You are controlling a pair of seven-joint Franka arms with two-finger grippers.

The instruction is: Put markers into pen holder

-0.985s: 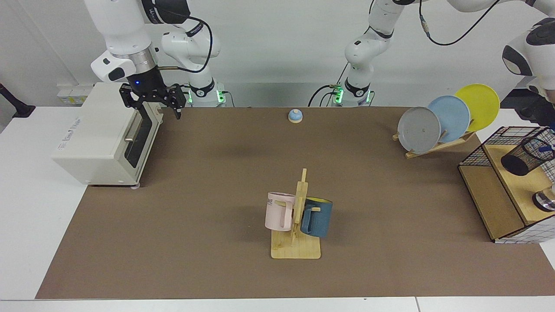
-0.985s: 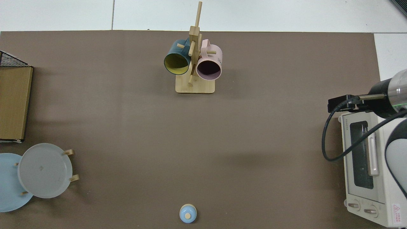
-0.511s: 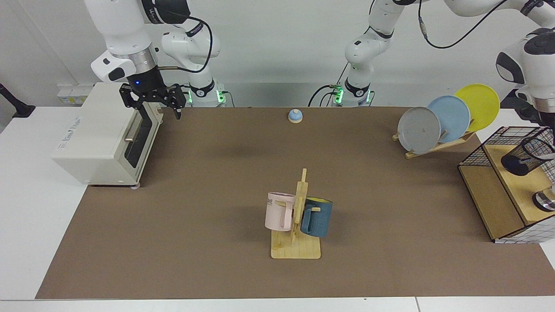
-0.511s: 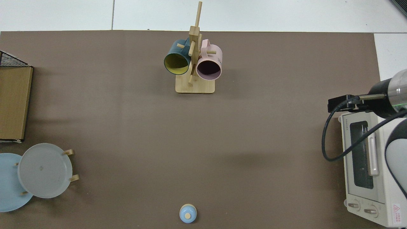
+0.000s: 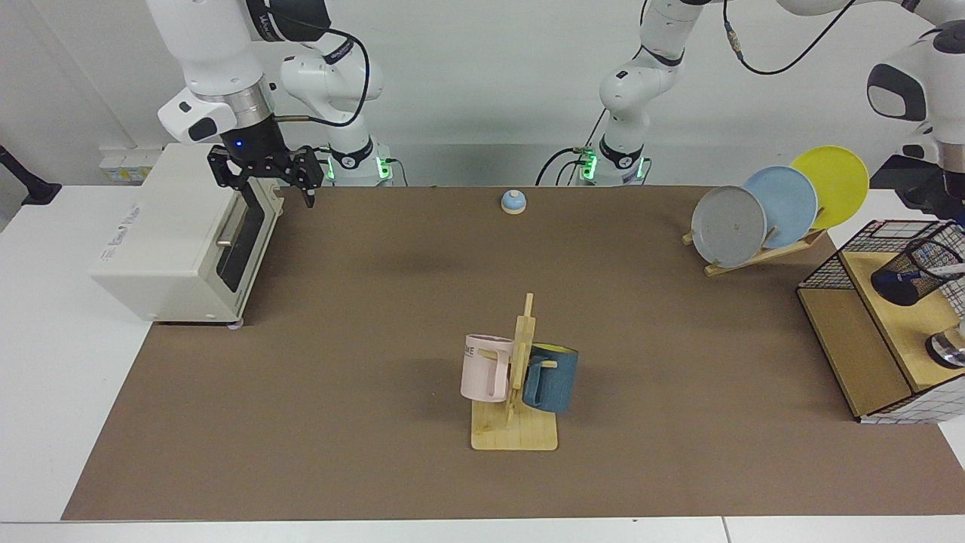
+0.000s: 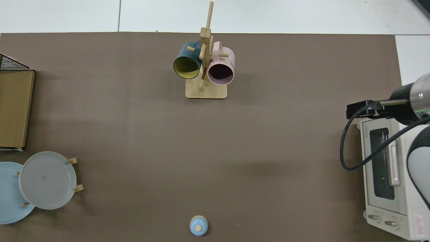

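The black mesh pen holder (image 5: pixel 914 273) stands on the wooden shelf of a wire basket at the far right of the facing view. A marker (image 5: pixel 948 268) leans inside it, its white barrel showing through the mesh near the rim. My left gripper (image 5: pixel 935 188) hangs above the holder, apart from it, and the frame's right edge cuts it off. My right gripper (image 5: pixel 264 179) waits open and empty over the toaster oven's front; it also shows as a dark block in the top view (image 6: pixel 361 109). The holder lies outside the top view.
A wire basket with wooden shelves (image 5: pixel 844 332) sits at the right, a plate rack (image 5: pixel 761 253) behind it. A mug tree (image 5: pixel 516 392) with two mugs stands mid-table, a small blue bell (image 5: pixel 513 201) at the back. A toaster oven (image 5: pixel 173 241) sits at the left.
My left arm has moved sideways above the pen holder. The marker's blue end, seen at the rim a second ago, has dropped; the marker now rests inside. The right arm has not moved.
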